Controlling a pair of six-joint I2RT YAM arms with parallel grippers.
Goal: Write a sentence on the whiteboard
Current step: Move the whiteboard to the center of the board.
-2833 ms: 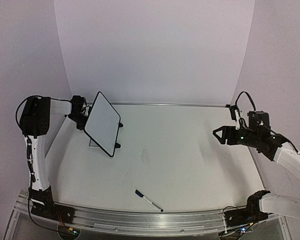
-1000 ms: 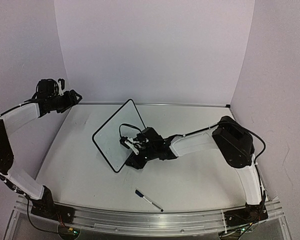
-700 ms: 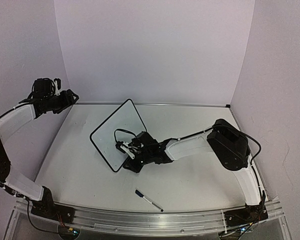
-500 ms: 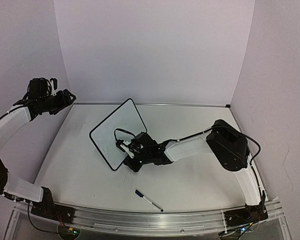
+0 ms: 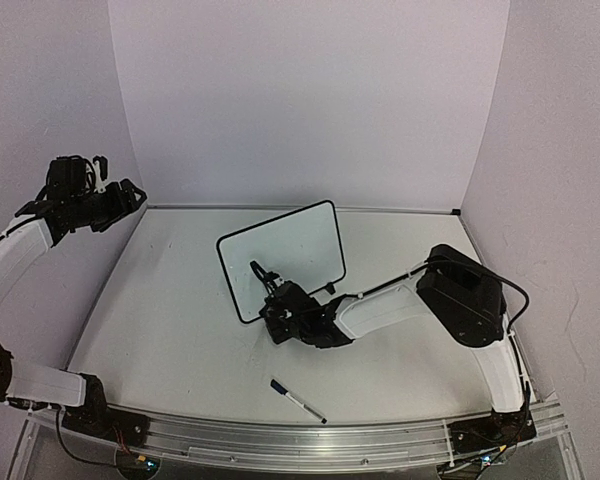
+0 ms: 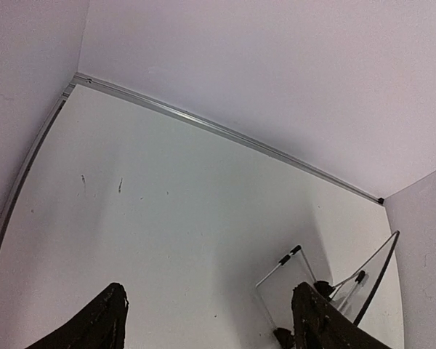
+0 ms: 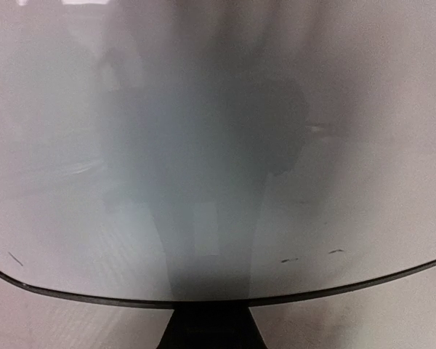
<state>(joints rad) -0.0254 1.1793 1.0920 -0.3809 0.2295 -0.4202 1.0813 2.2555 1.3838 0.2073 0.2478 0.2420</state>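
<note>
White table (image 5: pixel 180 320) from above, pale purple walls (image 5: pixel 310 90) on three sides. In the middle, the board (image 5: pixel 285 255), upright, face to the front. Right gripper (image 5: pixel 275 310) clamped on its low edge. Left gripper (image 5: pixel 128 190) up high by the far left corner, jaws apart, nothing in them. Pen (image 5: pixel 298 400) flat near the front edge, well apart from the board.

From the left wrist: bare table, a metal strip (image 6: pixel 225 132) along the wall, the board (image 6: pixel 291 287) low on the right.

From the right wrist: just the board (image 7: pixel 218 131) up close, grey-white, black rim at the bottom, a few tiny dark marks.

Half a second back: board further left and turned to the left. Now swung round to the front. Pen in the same spot.
</note>
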